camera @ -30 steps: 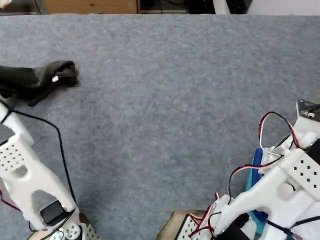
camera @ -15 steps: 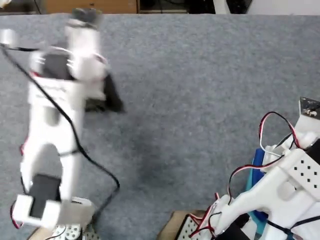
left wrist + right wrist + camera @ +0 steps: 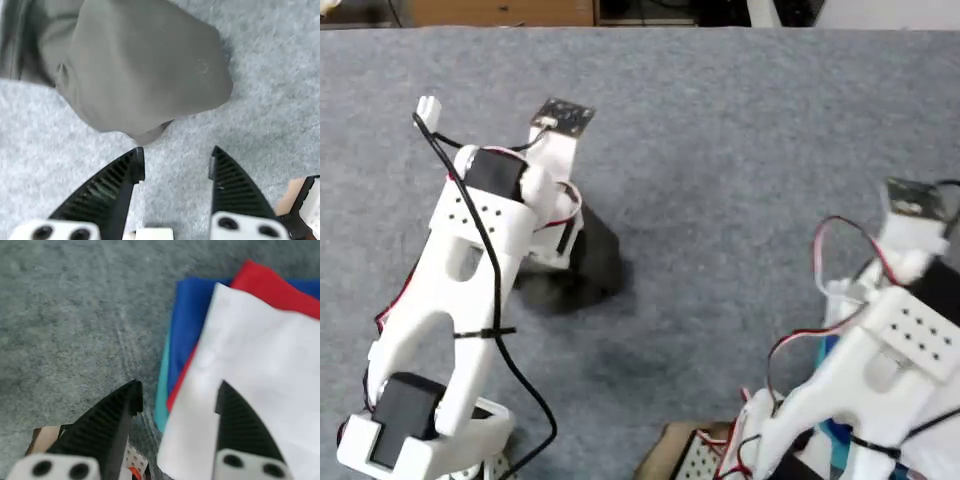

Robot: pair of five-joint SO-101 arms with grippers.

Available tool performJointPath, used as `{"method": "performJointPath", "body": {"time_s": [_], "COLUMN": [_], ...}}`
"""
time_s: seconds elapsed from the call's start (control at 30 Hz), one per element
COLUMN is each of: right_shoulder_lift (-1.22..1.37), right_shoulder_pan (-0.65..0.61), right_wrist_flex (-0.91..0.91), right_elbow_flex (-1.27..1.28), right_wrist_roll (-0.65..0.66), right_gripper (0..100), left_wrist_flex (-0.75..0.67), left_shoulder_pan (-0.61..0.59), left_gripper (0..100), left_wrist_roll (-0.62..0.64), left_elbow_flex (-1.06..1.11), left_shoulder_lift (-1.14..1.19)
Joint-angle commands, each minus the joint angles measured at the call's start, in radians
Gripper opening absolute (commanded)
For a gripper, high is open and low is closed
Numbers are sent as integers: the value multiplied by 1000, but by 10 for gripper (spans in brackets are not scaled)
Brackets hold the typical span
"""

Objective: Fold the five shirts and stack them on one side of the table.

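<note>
4 folded shirts [image 3: 260, 380] sit stacked on the right side of the surface [image 3: 740, 150], white on top, under the right hand [image 3: 180, 390], fingers apart, empty. 1 dark shirt [image 3: 140, 65] lies crumpled mid-surface. Left hand [image 3: 176, 155] hovers just over it, fingers apart, likely poised to spread it for folding.

— What lies under the white shirt [image 3: 250, 375]?
— A red shirt [image 3: 270, 282], then a blue shirt [image 3: 192, 325], then a teal shirt [image 3: 161, 400], their edges peeking out.
— And the right gripper [image 3: 178, 387]?
— Spread wide, straddling the white shirt's edge, half above the grey table [image 3: 65, 315].
</note>
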Motion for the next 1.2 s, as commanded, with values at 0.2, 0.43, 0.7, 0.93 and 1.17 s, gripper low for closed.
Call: {"method": "performJointPath", "body": {"time_s": [0.2, 0.43, 0.7, 0.93, 1.17], "right_shoulder_lift": [-15, 54, 440, 802, 1170], "right_shoulder_pan": [-550, -969, -1184, -1248, -1181], "right_wrist_flex": [-150, -390, -585, -585, -578], "right_elbow_flex": [-2, -1, -134, -380, -630], "right_wrist_roll": [-279, -430, -433, -428, -431], "right_gripper": [274, 274, 274, 274, 274], "left_wrist_flex": [49, 48, -115, -253, -390], "left_shoulder_pan": [-287, -666, -1066, -1188, -1102], "left_gripper": [232, 232, 232, 232, 232], "left_wrist_roll": [-11, -12, -124, -192, -187], "left_elbow_flex": [-58, 40, 242, 393, 557], "left_shoulder_lift": [-151, -275, -317, -369, -429]}}
